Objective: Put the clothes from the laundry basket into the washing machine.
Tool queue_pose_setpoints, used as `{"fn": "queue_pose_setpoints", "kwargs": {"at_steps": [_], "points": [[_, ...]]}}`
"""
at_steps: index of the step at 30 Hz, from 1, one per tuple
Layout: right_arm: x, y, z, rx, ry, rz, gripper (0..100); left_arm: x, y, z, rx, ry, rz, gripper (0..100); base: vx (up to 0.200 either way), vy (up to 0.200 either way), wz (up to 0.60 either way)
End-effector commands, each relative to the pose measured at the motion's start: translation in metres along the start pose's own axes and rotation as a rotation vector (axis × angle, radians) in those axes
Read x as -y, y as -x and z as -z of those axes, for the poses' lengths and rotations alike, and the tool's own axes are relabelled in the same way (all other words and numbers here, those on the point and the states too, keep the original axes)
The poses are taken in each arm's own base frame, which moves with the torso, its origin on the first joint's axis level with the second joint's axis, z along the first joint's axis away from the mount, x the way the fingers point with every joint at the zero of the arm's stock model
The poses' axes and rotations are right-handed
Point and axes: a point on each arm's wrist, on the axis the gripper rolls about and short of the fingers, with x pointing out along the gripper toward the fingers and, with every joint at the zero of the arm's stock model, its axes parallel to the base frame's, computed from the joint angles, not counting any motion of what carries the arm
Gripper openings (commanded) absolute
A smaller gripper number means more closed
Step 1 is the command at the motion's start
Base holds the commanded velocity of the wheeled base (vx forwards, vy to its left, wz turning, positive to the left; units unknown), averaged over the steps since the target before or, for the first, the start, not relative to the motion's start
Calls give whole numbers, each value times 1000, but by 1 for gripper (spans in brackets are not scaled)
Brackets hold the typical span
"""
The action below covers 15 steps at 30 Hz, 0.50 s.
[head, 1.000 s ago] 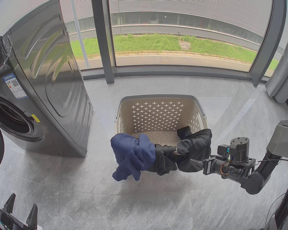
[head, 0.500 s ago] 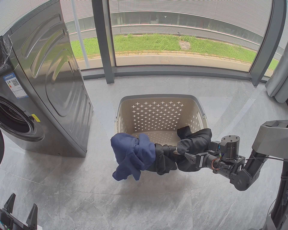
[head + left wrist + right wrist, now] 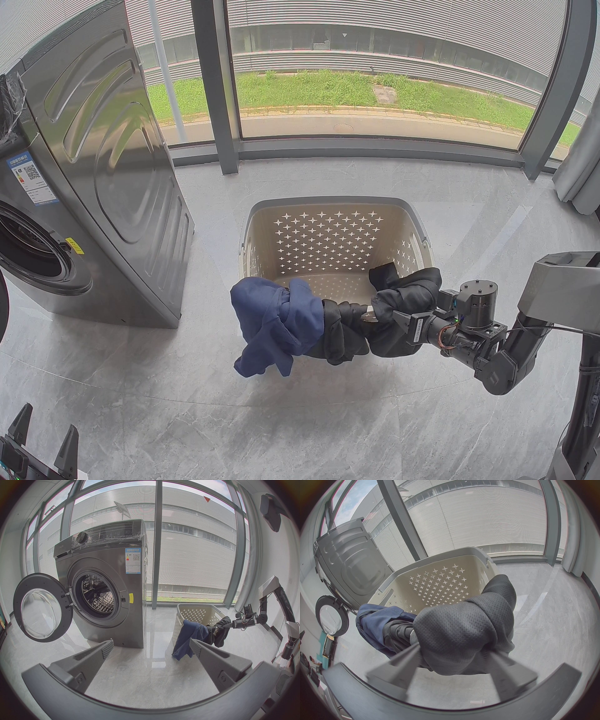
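Currently our right gripper (image 3: 395, 317), fingers apart, straddles the dark garment (image 3: 409, 292) on the laundry basket (image 3: 331, 201)'s near rim, beside blue cloth (image 3: 275, 325).

Head view down onto laundry basket (image 3: 331, 201), left wrist low, far, right wrist close, basket shared

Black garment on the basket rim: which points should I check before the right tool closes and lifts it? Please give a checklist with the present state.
1. Black garment sits between the fingers of the right tool: ok.
2. Right tool shut on it: not ok, open.
3. Black garment free of the blue garment: cannot tell; they overlap on the basket rim.
4. Washer door open: ok.
5. Left tool open, holding nothing, away from the basket: ok.
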Motion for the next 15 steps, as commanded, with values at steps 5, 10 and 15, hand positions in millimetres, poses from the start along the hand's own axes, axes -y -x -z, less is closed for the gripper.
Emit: {"fn": "queue_pose_setpoints", "kwargs": {"at_steps": [5, 10, 15], "points": [[-3, 2, 3, -13, -20, -9, 0, 0, 0, 5, -3, 0, 0, 100, 0, 0, 0], [-13, 18, 6, -18, -28, -37, 0, 0, 0, 5, -3, 0, 0, 100, 0, 0, 0], [-29, 53, -3, 18, -14, -98, 0, 0, 0, 5, -3, 0, 0, 100, 0, 0, 0]]}}
